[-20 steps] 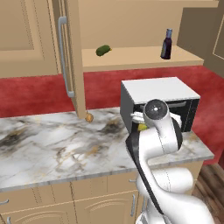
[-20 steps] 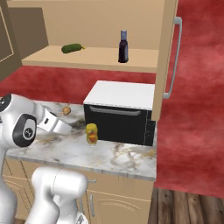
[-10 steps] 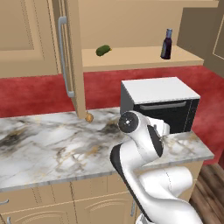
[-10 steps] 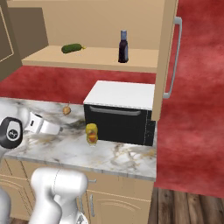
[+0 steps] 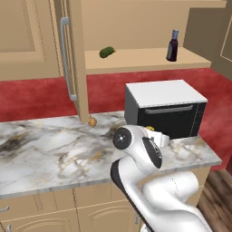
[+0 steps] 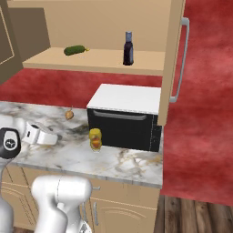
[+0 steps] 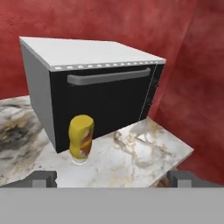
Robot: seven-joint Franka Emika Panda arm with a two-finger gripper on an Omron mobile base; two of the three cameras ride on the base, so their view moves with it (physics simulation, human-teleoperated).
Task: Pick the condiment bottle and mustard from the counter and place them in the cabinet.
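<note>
Counter [image 6: 132, 160] w/ mustard [image 7: 81, 139] standing cap-down by microwave [image 7: 105, 92] | gripper [image 7: 111, 178] hovering wide, empty, lining up for grab | bottle [image 6: 128, 48] sitting on cabinet [image 6: 98, 61] shelf

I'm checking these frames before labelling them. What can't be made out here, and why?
- Mustard: label print too small in the hand view; in the left base view the arm covers most of it.
- Gripper: just the tips of its fingers rise into the hand view.
- Condiment bottle on the cabinet shelf: label too small.
- Small round thing on the counter: too small to identify.
</note>
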